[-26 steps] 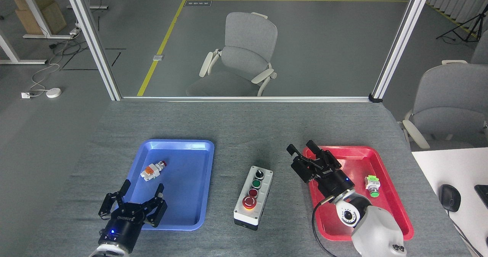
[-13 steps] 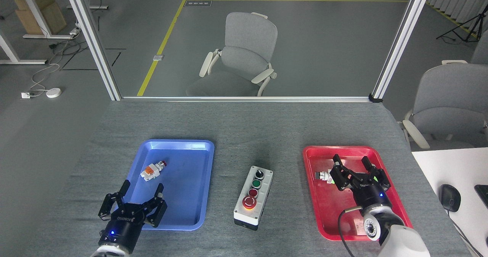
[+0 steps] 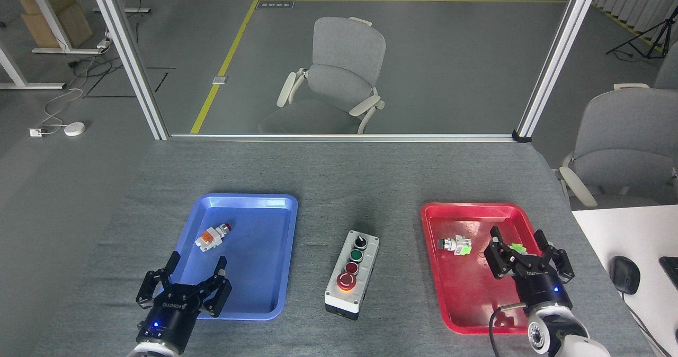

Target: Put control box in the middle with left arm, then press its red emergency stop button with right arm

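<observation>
The control box [image 3: 351, 273] lies on the grey table between the two trays, light grey on a black base. Its top carries a black knob, a green button, a small red button and the large red emergency stop button [image 3: 346, 280] at the near end. My left gripper [image 3: 197, 266] hovers open over the near left edge of the blue tray [image 3: 265, 208], well left of the box, holding nothing. My right gripper [image 3: 519, 237] stands open over the right part of the red tray [image 3: 461, 314], far right of the box, also holding nothing.
A small white-and-orange switch part [image 3: 212, 236] lies in the blue tray. A white-and-green part [image 3: 455, 244] lies in the red tray, with another green piece behind the right gripper's fingers. A white desk with a black mouse [image 3: 625, 274] adjoins at right. Chairs stand beyond the table.
My right arm has swung back from beside the control box to the right and toward me, now over the red tray's right side. The left arm and the box have not moved.
</observation>
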Controlling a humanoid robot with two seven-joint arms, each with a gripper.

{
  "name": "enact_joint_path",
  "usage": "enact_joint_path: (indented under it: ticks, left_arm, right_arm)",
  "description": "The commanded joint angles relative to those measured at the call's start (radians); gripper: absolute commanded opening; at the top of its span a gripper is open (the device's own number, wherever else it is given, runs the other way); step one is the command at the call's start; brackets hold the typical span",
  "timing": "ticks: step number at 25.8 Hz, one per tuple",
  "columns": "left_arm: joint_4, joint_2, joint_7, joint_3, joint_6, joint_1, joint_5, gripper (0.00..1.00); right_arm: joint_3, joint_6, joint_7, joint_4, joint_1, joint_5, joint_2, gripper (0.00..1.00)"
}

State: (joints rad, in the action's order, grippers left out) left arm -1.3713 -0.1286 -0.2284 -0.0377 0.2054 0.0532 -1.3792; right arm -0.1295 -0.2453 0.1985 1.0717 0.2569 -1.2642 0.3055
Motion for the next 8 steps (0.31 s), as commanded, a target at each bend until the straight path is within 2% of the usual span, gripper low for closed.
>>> enact_joint_path:
  ticks: [1,8]
  left_arm:
    - [0.0,0.003,0.003,-0.001,-0.001,0.001,0.0,0.99]
    - [0.005,0.004,0.001,-0.001,-0.001,0.001,0.0,0.99]
  right_arm:
    - [-0.006,0.0,-0.001,0.001,0.001,0.002,0.003,0.99]
    - [-0.004,0.001,-0.001,0.001,0.001,0.002,0.003,0.99]
